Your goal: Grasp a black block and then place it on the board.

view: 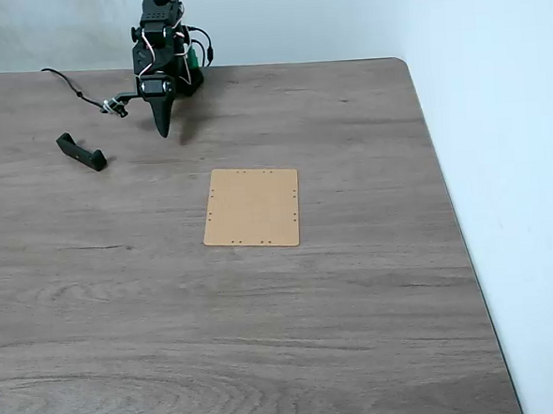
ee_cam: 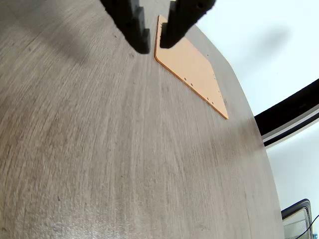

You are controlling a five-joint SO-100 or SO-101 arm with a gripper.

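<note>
Black block (view: 81,152) left of pincer (view: 165,131)

Prob. office or lab bench: wood-grain tabletop (view: 356,287), plain white wall (view: 496,109), wired hobby arm (view: 162,54).

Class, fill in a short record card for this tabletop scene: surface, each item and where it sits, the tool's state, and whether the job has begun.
surface: wood-grain table
black block: lies on the table, left of the arm in the fixed view, untouched
board: flat near the table's middle, nothing on it
tool: slightly open, holding nothing, above the table near the board's edge in the wrist view
progress: block not yet grasped
</note>
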